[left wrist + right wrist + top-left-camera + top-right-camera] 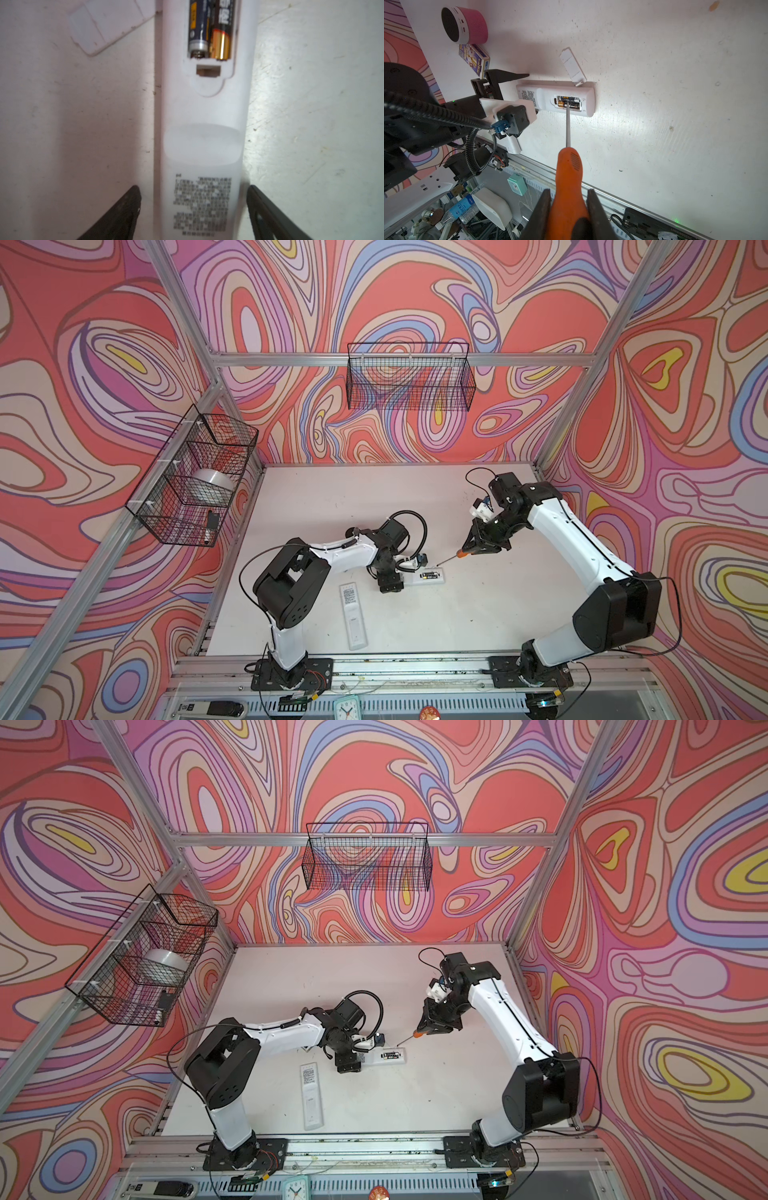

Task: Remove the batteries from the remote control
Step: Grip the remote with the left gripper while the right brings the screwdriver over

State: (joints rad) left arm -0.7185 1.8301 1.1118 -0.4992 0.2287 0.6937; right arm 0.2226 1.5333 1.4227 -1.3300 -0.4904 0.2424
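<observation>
While the right gripper point(569, 200) is clamped on the orange handle of the screwdriver point(569, 170), the blade tip sits at the batteries point(568, 101). They lie side by side in the open bay of the remote control point(588, 99) on the table point(675, 135). The left gripper point(193, 188) straddles the remote's label end, jaws apart, with a gap on each side. My recommended procedure: close the left jaws first to pin the body, then lever gently under one battery's end, since it may jump out or the remote may skid. The loose cover point(573, 66) lies just beside the remote.
</observation>
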